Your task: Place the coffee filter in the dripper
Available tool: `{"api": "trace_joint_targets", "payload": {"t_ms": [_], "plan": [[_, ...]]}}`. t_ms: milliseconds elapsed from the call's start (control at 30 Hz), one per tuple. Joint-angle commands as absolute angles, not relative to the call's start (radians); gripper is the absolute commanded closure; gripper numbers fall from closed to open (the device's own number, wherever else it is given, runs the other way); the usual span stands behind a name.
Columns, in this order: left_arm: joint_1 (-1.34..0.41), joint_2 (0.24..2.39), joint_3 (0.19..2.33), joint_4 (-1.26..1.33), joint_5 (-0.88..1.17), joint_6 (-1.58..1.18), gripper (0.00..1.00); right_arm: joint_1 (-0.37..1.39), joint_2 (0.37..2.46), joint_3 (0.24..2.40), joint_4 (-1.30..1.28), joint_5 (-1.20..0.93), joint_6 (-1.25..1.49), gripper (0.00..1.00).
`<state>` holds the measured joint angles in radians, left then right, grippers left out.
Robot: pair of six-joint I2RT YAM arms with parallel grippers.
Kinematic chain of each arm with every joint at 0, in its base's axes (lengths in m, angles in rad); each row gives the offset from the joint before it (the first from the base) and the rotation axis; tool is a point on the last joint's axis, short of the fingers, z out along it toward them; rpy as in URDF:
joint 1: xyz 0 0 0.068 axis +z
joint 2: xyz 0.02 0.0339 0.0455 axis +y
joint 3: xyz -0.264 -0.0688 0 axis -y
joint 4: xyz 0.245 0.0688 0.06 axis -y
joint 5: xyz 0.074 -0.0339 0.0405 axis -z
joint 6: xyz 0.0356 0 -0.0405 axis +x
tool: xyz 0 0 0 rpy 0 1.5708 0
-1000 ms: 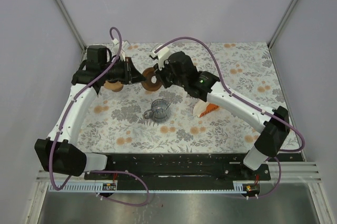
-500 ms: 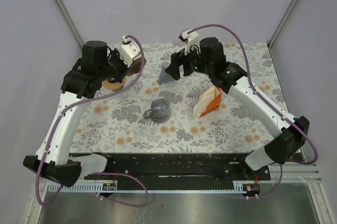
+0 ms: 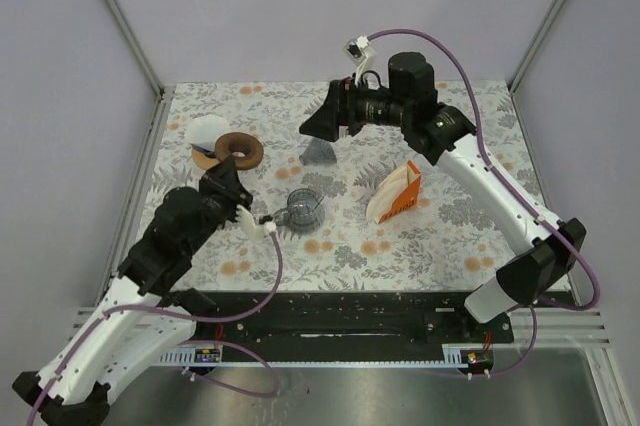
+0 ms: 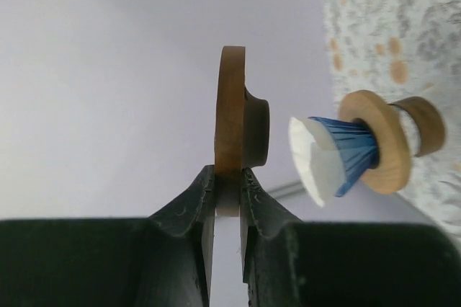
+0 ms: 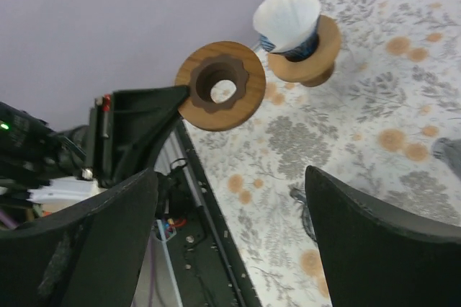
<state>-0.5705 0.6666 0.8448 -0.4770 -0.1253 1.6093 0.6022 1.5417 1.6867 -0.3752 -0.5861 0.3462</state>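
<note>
The dripper [image 3: 204, 157], a blue cone [image 4: 347, 154] in a wooden collar [image 5: 318, 46], stands at the far left of the table. A white coffee filter [image 3: 207, 132] [image 5: 287, 10] [image 4: 314, 160] sits in its mouth. My left gripper [image 3: 230, 170] [image 4: 229, 174] is shut on the rim of a brown wooden ring [image 3: 240, 149] [image 4: 232, 109] [image 5: 220, 95], holding it in the air just right of the dripper. My right gripper [image 3: 318, 126] [image 5: 230, 242] hangs open and holds nothing, raised over the far middle of the table.
A small glass cup [image 3: 299, 210] stands mid-table. An orange and white filter pack [image 3: 394, 192] lies to its right. The table's left rail [image 5: 209, 206] and the side wall are close behind the dripper.
My right gripper has opened, let go of the wooden ring and risen. My left arm has swung toward the near side, the ring still in its grip. The filter now shows.
</note>
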Motion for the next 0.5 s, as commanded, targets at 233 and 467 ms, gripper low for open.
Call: {"api": "trace_joint_targets", "payload": {"t_ms": [233, 467], "plan": [[-0.578, 0.468, 0.477, 0.216, 0.189, 2.155, 1.0, 0.646, 1.629, 1.608, -0.132, -0.773, 0.607, 0.13], [-0.578, 0.494, 0.446, 0.36, 0.196, 2.148, 1.0, 0.647, 1.683, 1.611, -0.095, -0.782, 0.65, 0.14]]}}
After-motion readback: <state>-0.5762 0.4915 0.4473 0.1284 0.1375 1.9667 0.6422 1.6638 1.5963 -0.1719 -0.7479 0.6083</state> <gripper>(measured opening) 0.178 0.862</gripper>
